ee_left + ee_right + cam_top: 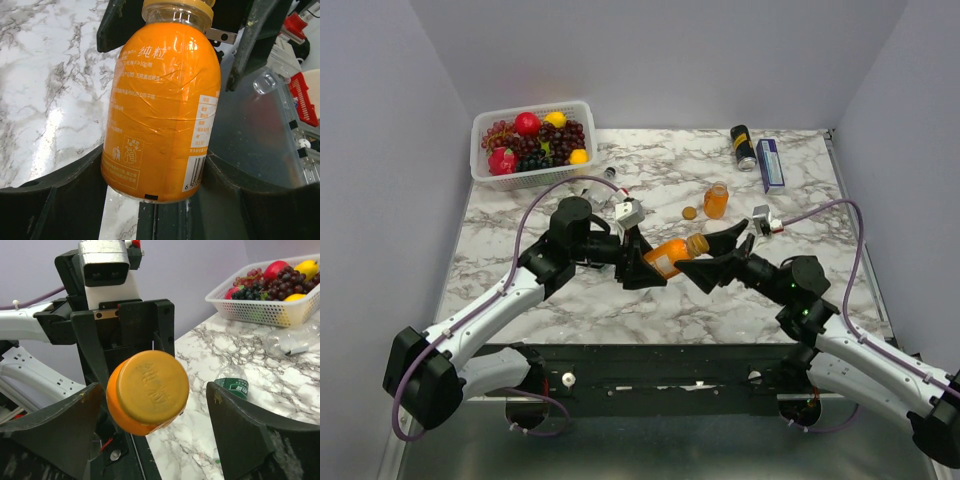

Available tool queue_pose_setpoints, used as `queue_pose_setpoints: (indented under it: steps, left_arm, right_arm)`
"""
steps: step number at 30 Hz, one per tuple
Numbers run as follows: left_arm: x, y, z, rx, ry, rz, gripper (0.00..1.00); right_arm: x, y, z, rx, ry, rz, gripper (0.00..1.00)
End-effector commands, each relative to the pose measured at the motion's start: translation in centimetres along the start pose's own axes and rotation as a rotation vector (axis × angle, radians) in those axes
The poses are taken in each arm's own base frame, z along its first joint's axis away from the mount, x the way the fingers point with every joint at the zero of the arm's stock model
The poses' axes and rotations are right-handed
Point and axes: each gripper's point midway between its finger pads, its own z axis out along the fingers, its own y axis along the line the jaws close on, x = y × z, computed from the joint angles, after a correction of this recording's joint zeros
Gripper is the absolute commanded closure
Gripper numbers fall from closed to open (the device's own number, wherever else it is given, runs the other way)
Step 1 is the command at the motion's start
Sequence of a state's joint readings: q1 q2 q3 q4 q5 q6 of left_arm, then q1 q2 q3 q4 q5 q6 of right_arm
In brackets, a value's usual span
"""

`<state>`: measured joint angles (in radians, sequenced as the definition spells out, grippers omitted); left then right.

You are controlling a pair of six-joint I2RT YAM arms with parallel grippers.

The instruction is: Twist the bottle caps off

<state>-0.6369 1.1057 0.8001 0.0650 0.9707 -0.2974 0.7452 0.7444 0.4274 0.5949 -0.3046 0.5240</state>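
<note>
Worktop (650, 290): marble; open bottle (717, 201) standing, loose cap (690, 212) beside it
Left end effector (642, 262): clamps juice bottle (670, 255) midair
Right end effector (700, 256): wide, flanking orange cap (150, 385), not touching
Remaining: orange cap, green cap (235, 386)

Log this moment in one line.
left gripper: shut on orange bottle, held sideways | cap: on | right gripper: open around cap, not touching

Table (620, 312), far left corner: basket (535, 177) with fruit (528, 125) in it.
Far right corner: can (742, 147), box (770, 164) just right of it.
Right of centre: standing bottle (717, 201), loose cap (689, 212) just left of it.
Centre, off the table: lying bottle (670, 255) in the left end effector (648, 262), its cap (698, 243) between the fingers of the right end effector (707, 258).
</note>
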Motion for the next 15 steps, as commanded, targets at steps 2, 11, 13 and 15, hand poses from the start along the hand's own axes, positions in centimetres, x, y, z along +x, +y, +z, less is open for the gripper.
queue_pose_setpoints:
  steps: [2, 11, 13, 15]
  left_arm:
    - [-1.7, 1.3, -0.4, -0.113, -0.036, 0.067, 0.67]
    - [-2.2, 3.5, -1.5, -0.285, -0.06, 0.1, 0.67]
    - [-2.2, 4.8, -2.1, -0.386, -0.056, 0.126, 0.67]
    - [-1.4, 4.4, -1.8, -0.431, -0.013, 0.202, 0.67]
  right_arm:
    - [-0.9, -0.6, -0.4, 0.062, -0.031, 0.011, 0.03]
    - [-1.5, -2.9, -2.7, 0.255, -0.069, 0.096, 0.0]
    - [-2.4, -4.2, -3.2, 0.359, -0.115, 0.179, 0.0]
    - [-2.1, -5.3, -3.6, 0.442, -0.109, 0.233, 0.01]
